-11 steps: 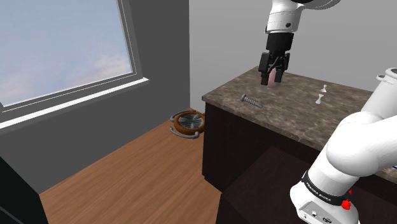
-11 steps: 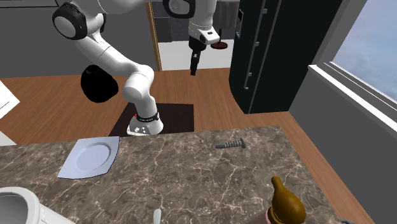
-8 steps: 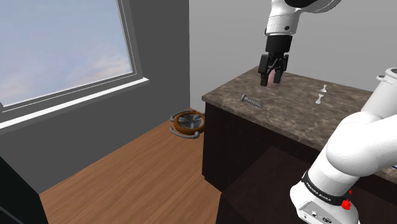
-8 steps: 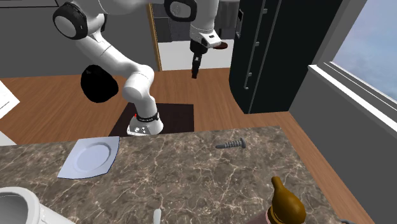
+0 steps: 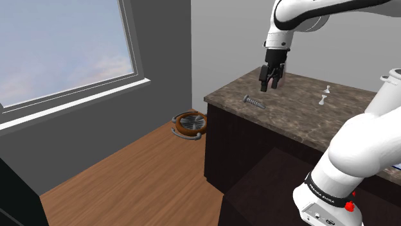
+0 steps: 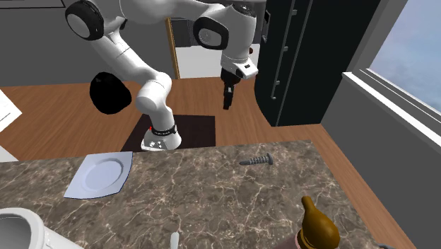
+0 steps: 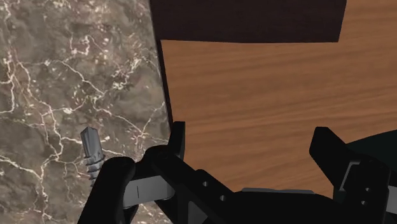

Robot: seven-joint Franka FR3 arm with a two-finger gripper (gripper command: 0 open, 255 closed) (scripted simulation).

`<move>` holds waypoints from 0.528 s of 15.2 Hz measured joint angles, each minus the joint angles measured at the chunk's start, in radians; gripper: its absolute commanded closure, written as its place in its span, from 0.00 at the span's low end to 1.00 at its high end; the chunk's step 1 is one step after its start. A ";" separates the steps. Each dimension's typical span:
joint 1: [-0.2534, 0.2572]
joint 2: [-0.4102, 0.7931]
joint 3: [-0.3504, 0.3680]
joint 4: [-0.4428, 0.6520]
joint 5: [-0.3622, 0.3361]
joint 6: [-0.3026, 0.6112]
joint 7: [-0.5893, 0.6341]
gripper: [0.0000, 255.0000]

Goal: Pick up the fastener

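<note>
While the screw [image 5: 254,101] lies flat near the counter's [image 5: 302,115] edge, the gripper [image 7: 251,143] is held above and beside it, fingers spread and empty. The approach is judged unfinished; centring over the screw, then lowering, is called for.

The white arm [image 5: 360,144] rises from its base at the shoulder view's lower right, arches up past that view's top edge and bends down at the wrist. Its black pincer [image 5: 268,85] hangs in the air, pointing downward. In the wrist view its two fingers [image 7: 177,137] stand apart, with nothing clasped between them.
</note>
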 measured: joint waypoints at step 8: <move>-0.013 0.240 -0.135 0.058 -0.023 0.192 -0.210 0.00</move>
